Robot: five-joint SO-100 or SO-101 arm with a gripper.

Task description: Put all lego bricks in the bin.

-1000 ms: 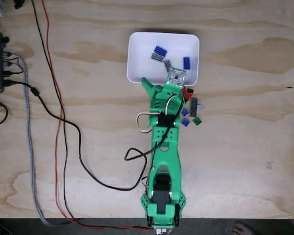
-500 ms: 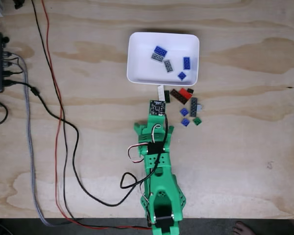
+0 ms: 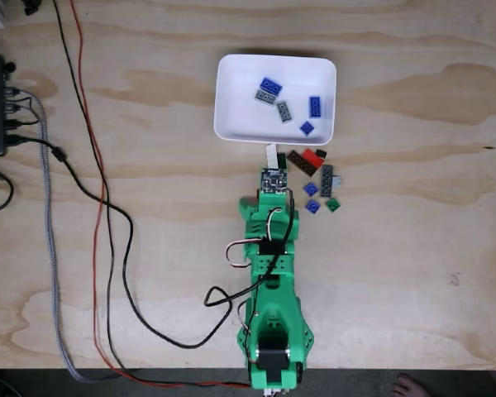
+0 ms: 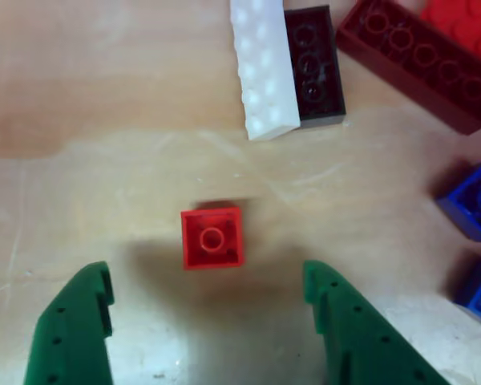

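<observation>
- So the gripper (image 4: 208,321) was over the near right corner of the bin (image 3: 231,91) a second ago, then pulled right back, and now it's creeping forward again toward the loose pile. There's a small blue brick (image 3: 307,127) in that corner that wasn't visible under the arm before, so we reckon that was a drop-off and this is the next run.
- In the other view the two green fingers (image 4: 72,329) are spread wide, nothing between them, and a small red brick (image 4: 212,237) sits on the bench just ahead of the gap. Looks like our next target.
- Count so far: five bricks in the bin, the rest on the bench just off its near right corner — a white brick (image 4: 262,68) touching a black one (image 4: 314,64), a dark red long one (image 4: 421,64), a couple of blues (image 4: 473,200).
- Annoying bits: from the fixed view the arm covers that small red brick almost completely, and the circuit board (image 3: 272,179) hides the jaws. In the other view the bright red and blue bricks are cut off at the edge, so can't tell their size.
</observation>
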